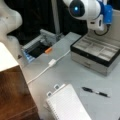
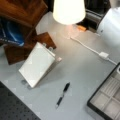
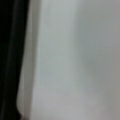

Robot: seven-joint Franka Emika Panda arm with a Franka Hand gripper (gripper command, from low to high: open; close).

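Over the open box, end effector low at a front view's top right.
Front view: end effector [image 1: 100, 25] hangs just above the compartment box [image 1: 93, 53] on the tabletop [image 1: 67, 72]; fingers spread or pressed together, cannot tell. Pen [image 1: 96, 92] and notepad lie well apart from it; white cable runs up to the box's edge. Front view: box [image 2: 106, 100] sits at bottom right, pen [image 2: 63, 94] to its left. Wrist view: pale blur, possibly the tabletop. The box looks stiff and fairly heavy, with a soft lining; take hold at a thin rim wall.
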